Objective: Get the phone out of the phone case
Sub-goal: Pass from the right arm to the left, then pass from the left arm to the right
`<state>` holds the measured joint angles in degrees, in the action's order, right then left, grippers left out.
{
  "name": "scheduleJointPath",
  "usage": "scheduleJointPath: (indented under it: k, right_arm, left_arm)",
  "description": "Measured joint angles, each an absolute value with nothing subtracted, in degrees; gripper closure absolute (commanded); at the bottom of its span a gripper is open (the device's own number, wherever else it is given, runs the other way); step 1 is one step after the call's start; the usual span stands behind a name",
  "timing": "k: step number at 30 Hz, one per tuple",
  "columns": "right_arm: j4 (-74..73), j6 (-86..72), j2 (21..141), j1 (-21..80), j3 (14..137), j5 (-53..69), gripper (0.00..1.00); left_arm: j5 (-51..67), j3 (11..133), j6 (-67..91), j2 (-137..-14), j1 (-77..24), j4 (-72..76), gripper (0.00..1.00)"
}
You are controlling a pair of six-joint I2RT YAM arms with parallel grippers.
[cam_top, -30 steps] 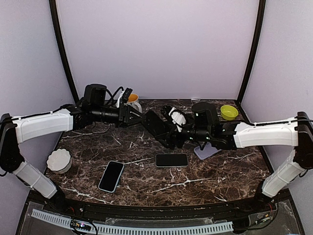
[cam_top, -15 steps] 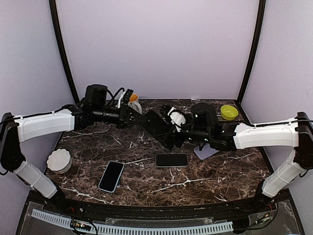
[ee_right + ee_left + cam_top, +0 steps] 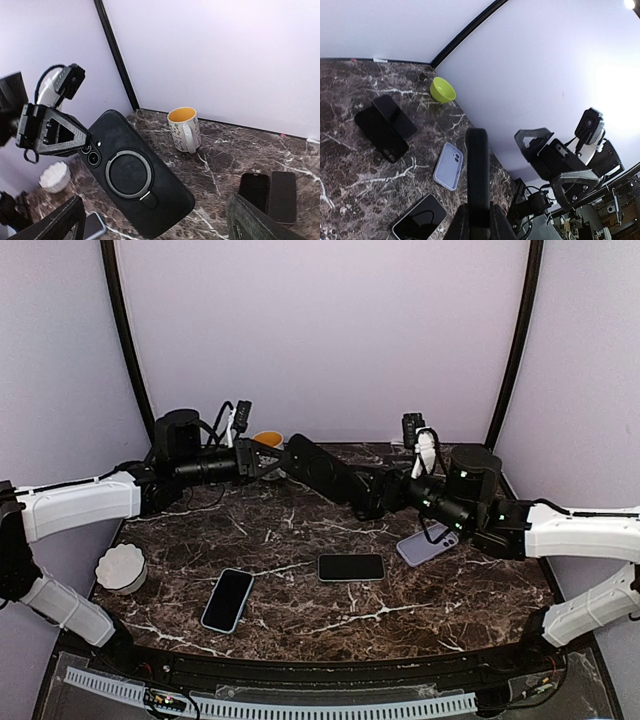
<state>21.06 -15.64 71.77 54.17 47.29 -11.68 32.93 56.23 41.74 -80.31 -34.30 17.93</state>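
Careful: your left gripper [image 3: 262,462] pinches only one end of the phone case [image 3: 135,175] high above the middle of the tabletop; the right gripper [image 3: 372,496] is spread wide, so the case may pivot loose.

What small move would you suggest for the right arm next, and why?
Probably ease the right gripper forward until its open jaws straddle the free end of the cased phone, then close. The left gripper is shut on the other end, holding it in the air, and the right jaws stand wide, facing it without gripping.
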Motion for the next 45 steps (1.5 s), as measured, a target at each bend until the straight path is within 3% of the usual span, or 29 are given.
scheduleJointPath:
  k: [9, 27, 45]
  right_arm:
    - [33.2, -33.5, 68.8, 53.2, 39.6, -9.8, 0.01]
    - [48.0, -48.8, 76.5, 49.7, 41.4, 5.8, 0.1]
    - [58.7, -56.3, 83.2, 49.1, 47.6, 19.9, 0.71]
  left_arm:
    - [30.2, 55.5, 48.6, -79.8, -34.3, 30.5, 1.0]
    - [32.1, 54.0, 58.8, -77.5, -34.3, 39.2, 1.0]
    - [34.7, 51.7, 62.4, -75.0, -34.3, 43.7, 1.0]
